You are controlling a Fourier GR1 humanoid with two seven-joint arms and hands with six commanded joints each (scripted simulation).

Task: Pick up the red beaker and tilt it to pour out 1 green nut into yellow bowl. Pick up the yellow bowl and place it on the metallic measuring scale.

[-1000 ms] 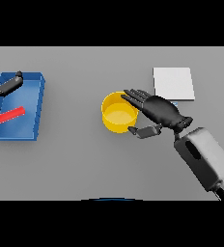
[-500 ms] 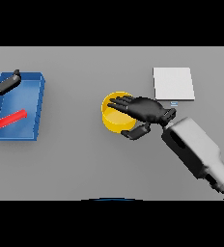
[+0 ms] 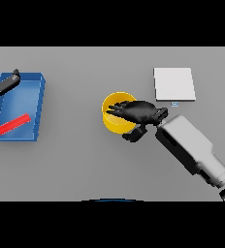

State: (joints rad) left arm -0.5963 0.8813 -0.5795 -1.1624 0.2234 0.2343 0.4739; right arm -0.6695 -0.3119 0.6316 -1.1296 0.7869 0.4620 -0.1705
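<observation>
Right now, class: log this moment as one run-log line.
right hand: over bowl, fingers across rim | left hand: at tray edge | beaker: lying in tray | scale: bare

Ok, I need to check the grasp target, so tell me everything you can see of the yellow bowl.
The yellow bowl is round, plain and glossy like plastic, standing upright on the grey table near its middle, left of the white scale and apart from it. The right hand lies over its right rim, fingers across the opening, thumb outside below. Whether there is anything in it cannot be made out.
</observation>
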